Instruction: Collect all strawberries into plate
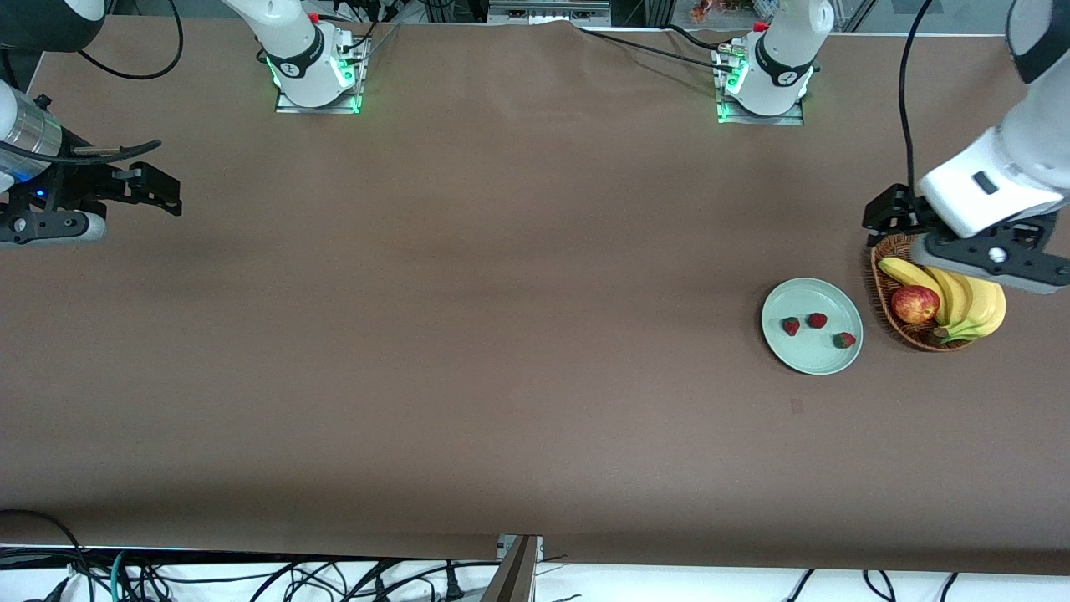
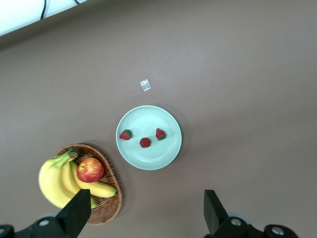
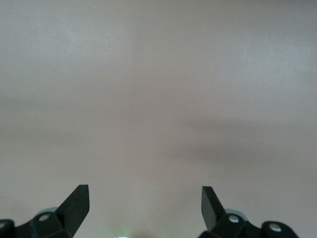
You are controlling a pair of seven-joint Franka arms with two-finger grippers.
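Plate (image 1: 823,358): round, shallow, smooth mint green, on the brown table (image 1: 468,334) toward the left arm's end, just beside the wicker basket (image 1: 882,288) of bananas (image 1: 970,305) and apple (image 1: 914,303). Strawberries (image 1: 817,320): three, small, red, green-capped, all lay inside it, apart. Left gripper (image 2: 146,210): empty, fingers spread wide, hung over the basket, the nearer one. Right gripper (image 3: 145,203): likewise spread, waited over bare table. Nothing seemed left to collect.

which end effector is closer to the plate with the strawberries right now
Left. The left end effector hangs open above the fruit basket right beside the plate. The right end effector waits open over bare table at the right arm's end, well away from the plate.
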